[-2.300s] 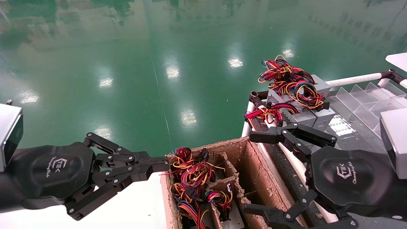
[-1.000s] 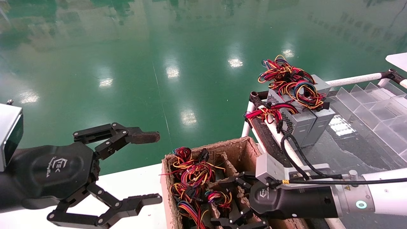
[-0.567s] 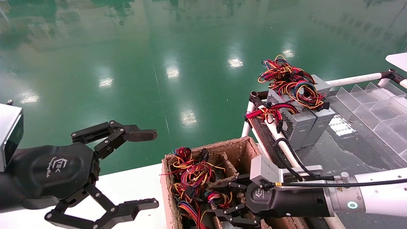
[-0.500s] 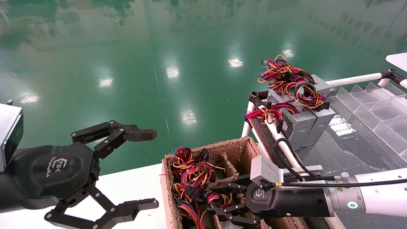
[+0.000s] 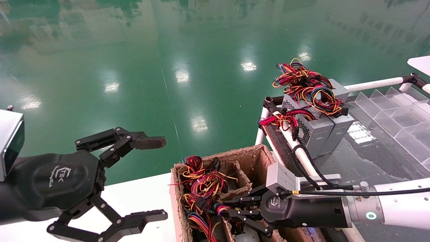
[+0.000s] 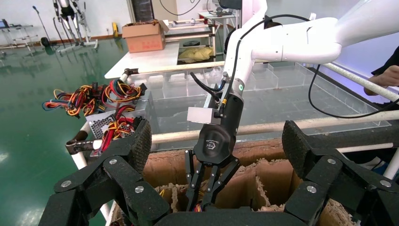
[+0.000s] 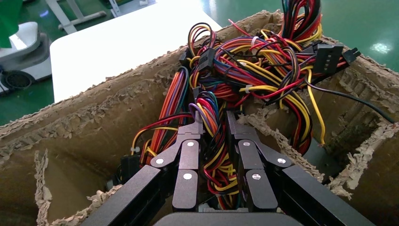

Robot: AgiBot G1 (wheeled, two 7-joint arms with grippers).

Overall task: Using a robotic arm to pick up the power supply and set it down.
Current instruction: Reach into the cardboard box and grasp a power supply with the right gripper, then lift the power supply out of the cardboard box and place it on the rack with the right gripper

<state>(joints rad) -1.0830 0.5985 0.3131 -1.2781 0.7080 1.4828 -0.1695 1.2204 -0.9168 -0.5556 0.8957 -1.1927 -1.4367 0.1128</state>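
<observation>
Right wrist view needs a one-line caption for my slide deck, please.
Right gripper closed on a power supply's wire bundle inside the cardboard box.

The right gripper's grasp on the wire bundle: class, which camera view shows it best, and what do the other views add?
The right wrist view: the right gripper pinches the wire bundle between both fingers inside the cardboard box. The head view shows it side-on, reaching into the box. The left wrist view shows it distantly, fingertips hidden.

head: high, forward-down | left wrist: farther, facing box (image 6: 263,165) | right wrist: close inside; box shared
</observation>
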